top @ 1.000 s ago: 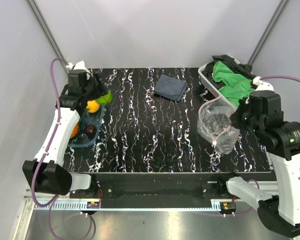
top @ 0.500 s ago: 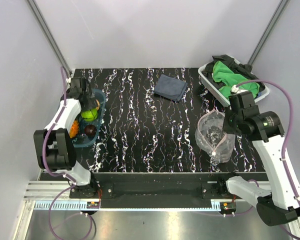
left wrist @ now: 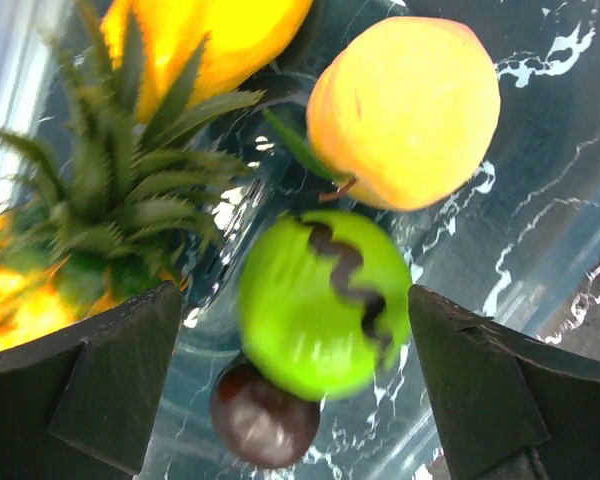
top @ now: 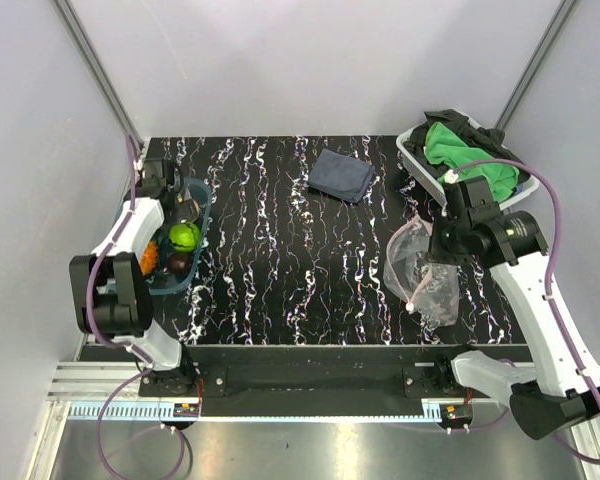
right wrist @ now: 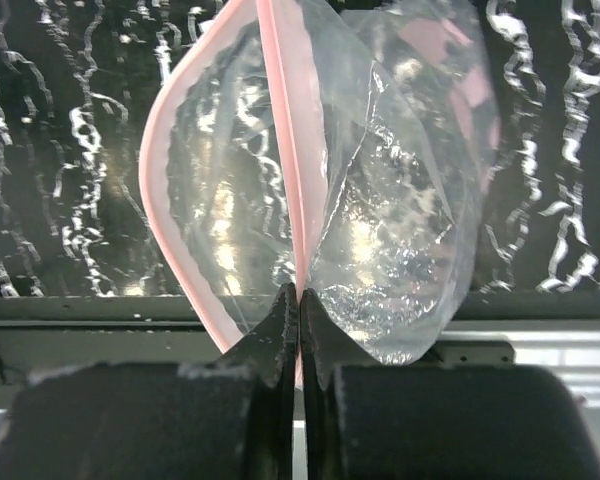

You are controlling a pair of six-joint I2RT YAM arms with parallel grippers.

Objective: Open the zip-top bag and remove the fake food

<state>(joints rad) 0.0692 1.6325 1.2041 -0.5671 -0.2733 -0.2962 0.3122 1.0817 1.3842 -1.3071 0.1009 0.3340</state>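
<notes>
1. On the top camera I have the whole table (top: 300, 290). The left gripper (top: 183, 207) hangs over the blue tub (top: 204, 222) at the left edge. The right gripper (top: 435, 252) has the zip-top bag (top: 420, 280) over the right front part; I cannot tell whether the bag's bottom touches the tabletop. Only this view gives me the white basket (top: 416, 158) at the far right with green cloths (top: 462, 160) in it, and a folded grey cloth (top: 342, 174) on the far middle of the table. The fake food (top: 183, 240) lies in the tub: I make out a green ball (top: 184, 234), a dark piece (top: 179, 263) and something orange (top: 148, 260).
2. The left wrist camera brings the tub's contents close. The green ball, blurred, sits between and below my fingers (left wrist: 110, 390), touching neither. Two yellow-orange pieces (left wrist: 405, 110) lie beyond it, a spiky leafy piece (left wrist: 130, 200) to one side, and the dark piece just beside the ball. The jaws stand wide apart and grip nothing.
3. The right wrist camera shows what the top view hides. The fingertips are pressed together on the pink zip strip (right wrist: 285, 150) at the bag's mouth, which gapes. The marbled tabletop shows through the clear walls.
</notes>
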